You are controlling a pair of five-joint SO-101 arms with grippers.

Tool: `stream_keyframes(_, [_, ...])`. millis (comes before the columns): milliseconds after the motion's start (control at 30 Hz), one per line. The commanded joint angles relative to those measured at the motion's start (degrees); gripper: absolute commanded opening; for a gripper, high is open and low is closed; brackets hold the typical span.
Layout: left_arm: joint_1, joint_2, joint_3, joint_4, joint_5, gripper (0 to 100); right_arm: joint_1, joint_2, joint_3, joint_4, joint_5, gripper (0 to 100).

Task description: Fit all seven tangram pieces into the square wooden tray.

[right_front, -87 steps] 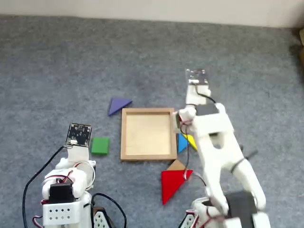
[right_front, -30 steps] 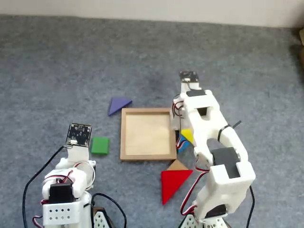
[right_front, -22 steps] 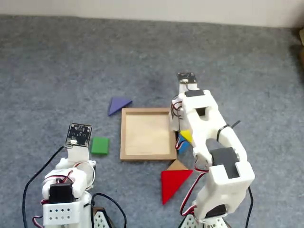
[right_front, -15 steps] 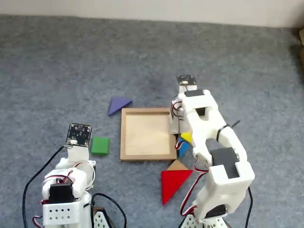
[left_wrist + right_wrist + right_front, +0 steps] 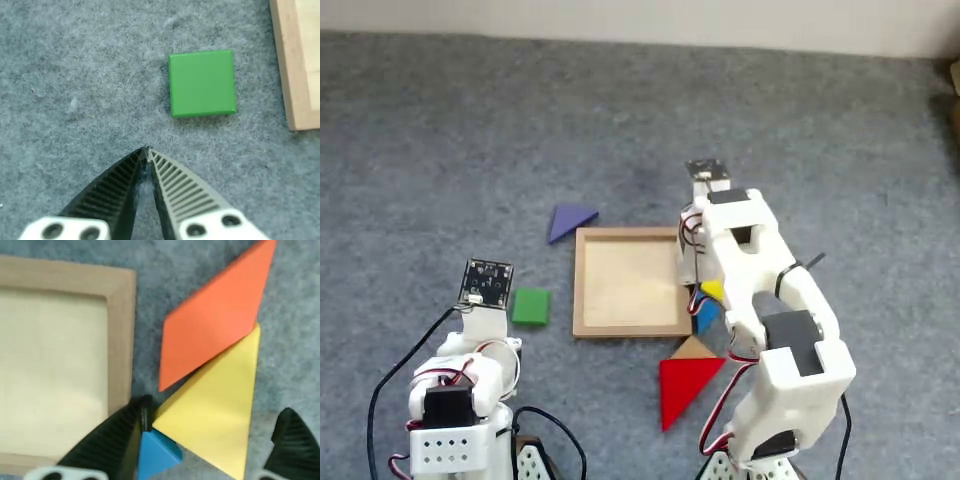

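— Yellow is our target, we judge: the yellow triangle [image 5: 215, 432] lies between the jaws of our right gripper [image 5: 216, 415], which stands spread wide over it, just beside the wooden tray [image 5: 121, 340].

— Agreed, but it is crowded there. The orange parallelogram [image 5: 215, 325] meets the triangle along one edge; whether it overlaps, we cannot tell. The blue piece [image 5: 155, 454] sits at its corner, right against one of our fingers [image 5: 120, 437].

— So we come straight down, one finger in the narrow strip of carpet [image 5: 470, 130] between the tray rim and the triangle, the other on the far side. The piece is thin and flat, so we go low, almost to the carpet, and close slowly. Slanted edges may let it slip out sideways.

— And we watch the blue piece. If our finger catches it, it could ride up onto the rim.

— What about our left gripper [image 5: 145, 152]?

— It is pinched closed on nothing, tips near the green square [image 5: 202, 83], well apart from this work. We leave it be.

— All seven pieces lie outside the tray, counting the purple triangle [image 5: 570, 220], the red triangle [image 5: 683, 388] and the brown triangle [image 5: 694, 347]. Once we hold the yellow one, we lift it clear of the rim and seat it in a corner.
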Motion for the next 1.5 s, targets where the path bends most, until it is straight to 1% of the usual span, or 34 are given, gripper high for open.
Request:
stream_keyframes(0, [-1.1, -1.98, 1.19, 0.35, -0.09, 1, -0.84, -0.75, -2.33, 2.42, 0.88, 36.8])
stream_keyframes(467, [-1.1, -1.98, 1.19, 0.35, -0.09, 1, -0.75, -0.48, -2.15, 2.33, 0.97, 36.3])
stream_keyframes(600, [-1.1, -1.98, 1.19, 0.35, -0.09, 1, -0.66, -0.4, -2.15, 2.24, 2.2, 29.8])
stream_keyframes(833, [-1.1, -1.98, 1.19, 0.35, -0.09, 1, -0.31, -0.66, -2.07, 2.42, 3.25, 27.9])
stream_keyframes(1000, [-1.1, -1.98, 1.19, 0.35, -0.09, 1, -0.31, -0.75, -2.42, 2.51, 3.34, 19.8])
stream_keyframes(1167, [-1.1, -1.98, 1.19, 0.35, -0.09, 1, 1.71, -1.01, -2.51, 2.95, 3.34, 18.4])
stream_keyframes(1300, [-1.1, -1.98, 1.19, 0.35, -0.09, 1, 2.33, -5.76, -2.51, 5.49, 5.8, 18.4])
stream_keyframes(1467, [-1.1, -1.98, 1.19, 0.35, -0.09, 1, 1.1, -15.16, -2.15, 5.93, 5.71, 18.4])
